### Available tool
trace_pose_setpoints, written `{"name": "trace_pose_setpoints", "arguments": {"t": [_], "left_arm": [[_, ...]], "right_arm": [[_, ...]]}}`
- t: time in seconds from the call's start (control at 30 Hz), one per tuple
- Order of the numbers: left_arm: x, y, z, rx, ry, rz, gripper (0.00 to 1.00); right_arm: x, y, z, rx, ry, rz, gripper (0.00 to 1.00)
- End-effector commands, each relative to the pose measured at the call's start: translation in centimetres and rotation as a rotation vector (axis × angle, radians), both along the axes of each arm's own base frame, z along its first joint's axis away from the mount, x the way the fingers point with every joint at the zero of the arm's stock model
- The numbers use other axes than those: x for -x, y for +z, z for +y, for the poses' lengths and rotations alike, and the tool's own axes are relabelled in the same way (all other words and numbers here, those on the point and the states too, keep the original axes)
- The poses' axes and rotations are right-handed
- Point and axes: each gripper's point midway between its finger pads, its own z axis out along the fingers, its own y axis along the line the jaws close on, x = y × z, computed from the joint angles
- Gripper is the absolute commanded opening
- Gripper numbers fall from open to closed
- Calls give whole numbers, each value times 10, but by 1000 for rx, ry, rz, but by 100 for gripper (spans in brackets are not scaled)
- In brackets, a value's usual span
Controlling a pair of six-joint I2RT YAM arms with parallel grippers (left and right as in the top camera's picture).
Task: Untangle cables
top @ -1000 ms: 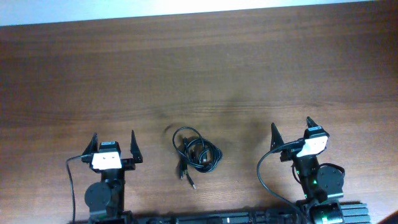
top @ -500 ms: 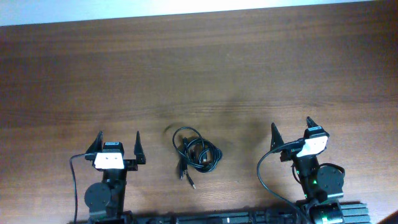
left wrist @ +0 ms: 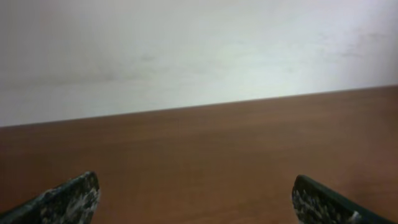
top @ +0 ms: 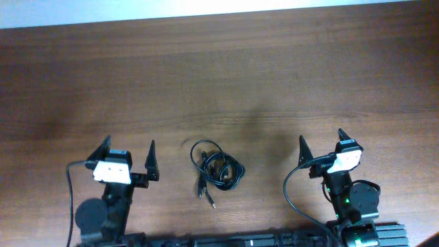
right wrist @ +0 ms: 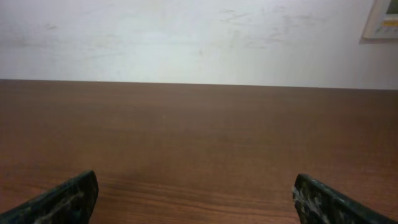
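Note:
The cables (top: 217, 169) are thin glossy black cords looped in one small bundle on the wooden table, near the front edge between the two arms, with plug ends trailing toward the front. My left gripper (top: 128, 149) is open and empty, to the left of the bundle. My right gripper (top: 321, 140) is open and empty, to the right of it. The left wrist view (left wrist: 196, 199) and the right wrist view (right wrist: 196, 199) show only spread fingertips over bare wood; the cables are out of view there.
The brown wooden table (top: 219, 75) stretches far back to a white wall. Thicker black wires run along each arm base, the left one (top: 68, 199) and the right one (top: 291, 195). A dark strip lies along the table's front edge.
My left arm has shifted slightly left and tilted, with its wire swinging outward. The cables and the right arm have not moved.

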Motion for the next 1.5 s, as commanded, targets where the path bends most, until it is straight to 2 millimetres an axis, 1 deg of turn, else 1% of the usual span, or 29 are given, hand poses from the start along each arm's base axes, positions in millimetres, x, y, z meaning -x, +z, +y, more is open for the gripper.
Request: {"name": "trace_pose_setpoints", "arguments": {"t": [0.0, 0.1, 0.2, 0.4, 0.5, 0.7, 0.9, 0.97, 1.03, 1.07, 1.17, 1.2, 1.3, 1.43, 1.47], "left_arm": [[-8, 11, -12, -3, -82, 44, 99], [-17, 8, -18, 10, -117, 108, 99], [-28, 2, -30, 38, -196, 201, 99], [-43, -12, -29, 62, -200, 372, 99], [-44, -18, -30, 30, -222, 462, 99], [-44, -18, -41, -44, -294, 576, 99], [-49, -22, -63, -94, -366, 633, 99], [-49, -31, -66, -157, -367, 674, 99], [-43, -50, -65, -266, -350, 789, 99], [-41, -56, -65, -298, -345, 829, 99], [-42, -68, -82, -332, -399, 880, 99], [-42, -77, -89, -360, -413, 906, 99], [-43, -102, -94, -465, -402, 979, 99], [-37, -135, -119, -529, -482, 1059, 99], [-35, -140, -123, -538, -494, 1071, 99]], "right_arm": [[0, -2, -4, -4, -20, 0, 99], [0, -2, -4, -4, -20, 0, 99], [0, -2, -4, -4, -20, 0, 99], [0, -2, -4, -4, -20, 0, 99], [0, -2, -4, -4, -20, 0, 99], [0, -2, -4, -4, -20, 0, 99], [0, -2, -4, -4, -20, 0, 99], [0, -2, -4, -4, -20, 0, 99], [0, -2, -4, -4, -20, 0, 99], [0, -2, -4, -4, -20, 0, 99], [0, -2, -4, -4, -20, 0, 99], [0, -2, -4, -4, -20, 0, 99], [0, -2, -4, -4, -20, 0, 99], [0, -2, -4, -4, -20, 0, 99], [0, -2, -4, -4, -20, 0, 99]]}}
